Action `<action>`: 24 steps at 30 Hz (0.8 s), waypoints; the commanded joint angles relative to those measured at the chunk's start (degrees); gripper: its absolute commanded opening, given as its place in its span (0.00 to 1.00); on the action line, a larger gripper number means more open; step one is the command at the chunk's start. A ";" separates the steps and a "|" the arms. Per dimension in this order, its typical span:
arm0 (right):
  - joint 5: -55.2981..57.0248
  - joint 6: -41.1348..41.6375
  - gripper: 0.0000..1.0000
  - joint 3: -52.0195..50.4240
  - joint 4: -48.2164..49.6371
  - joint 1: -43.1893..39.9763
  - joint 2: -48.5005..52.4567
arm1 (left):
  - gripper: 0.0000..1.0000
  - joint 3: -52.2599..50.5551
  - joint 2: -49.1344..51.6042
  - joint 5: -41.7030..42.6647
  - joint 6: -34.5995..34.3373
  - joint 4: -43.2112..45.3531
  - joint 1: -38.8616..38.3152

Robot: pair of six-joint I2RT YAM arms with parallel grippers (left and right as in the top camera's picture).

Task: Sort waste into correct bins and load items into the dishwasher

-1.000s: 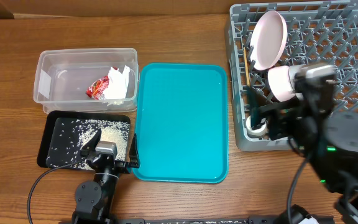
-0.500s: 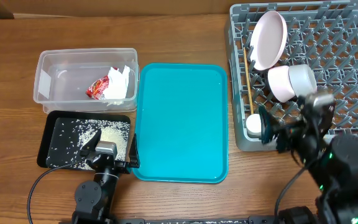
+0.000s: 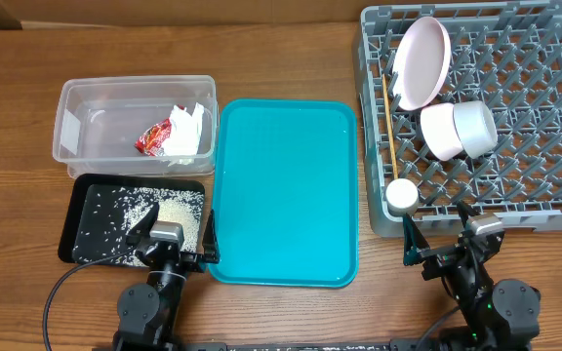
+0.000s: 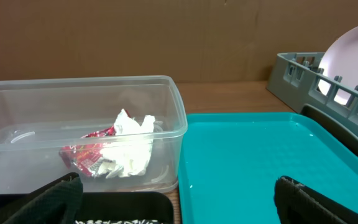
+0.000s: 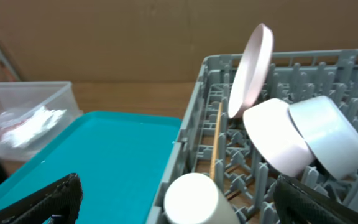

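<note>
Fingers [image 4: 48, 199] of left gripper [image 4: 178, 196] and right gripper [image 5: 179, 199] spread, empty; plate [image 3: 422, 61], pink bowl [image 3: 440, 132], metal bowl [image 3: 476, 125], chopsticks [image 3: 387, 117] in rack [image 3: 544, 185] at two o'clock; wrapper [image 3: 154, 136], paper [image 3: 185, 132] in tub [image 3: 76, 107] at ten; grains [image 3: 154, 210] on black tray [image 3: 71, 229] at eight; seemingly nothing left.

Brown wood-grain bench [image 3: 291, 58]. The left pincer [image 3: 172, 242] is black. Directly ahead of it lies a black tray [image 3: 71, 239] speckled with white grains [image 3: 174, 207]. Beyond that is a clear tub [image 3: 105, 132] showing a red wrapper [image 3: 154, 136] and white paper [image 3: 185, 136]. To that pincer's right is a plain teal tray [image 3: 281, 195]. Ahead of the black right pincer [image 3: 444, 244], a grey lattice-patterned rack [image 3: 554, 117] shows a pale pink plate [image 3: 422, 60], pink bowl [image 3: 442, 132], silvery-grey bowl [image 3: 476, 125], tan chopstick [image 3: 388, 127] and white cup [image 3: 401, 195].
</note>
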 commanded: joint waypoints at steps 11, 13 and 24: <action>-1.09 0.20 1.00 -13.55 20.79 -1.86 -1.03 | 1.00 -0.39 -0.55 -0.33 1.07 0.20 0.57; -1.11 0.17 1.00 -13.55 20.83 -1.86 -1.03 | 1.00 -0.39 -0.55 -0.33 1.07 0.20 0.57; -1.11 0.20 1.00 -13.55 20.83 -1.86 -1.03 | 1.00 -0.39 -0.55 -0.33 1.07 0.20 0.57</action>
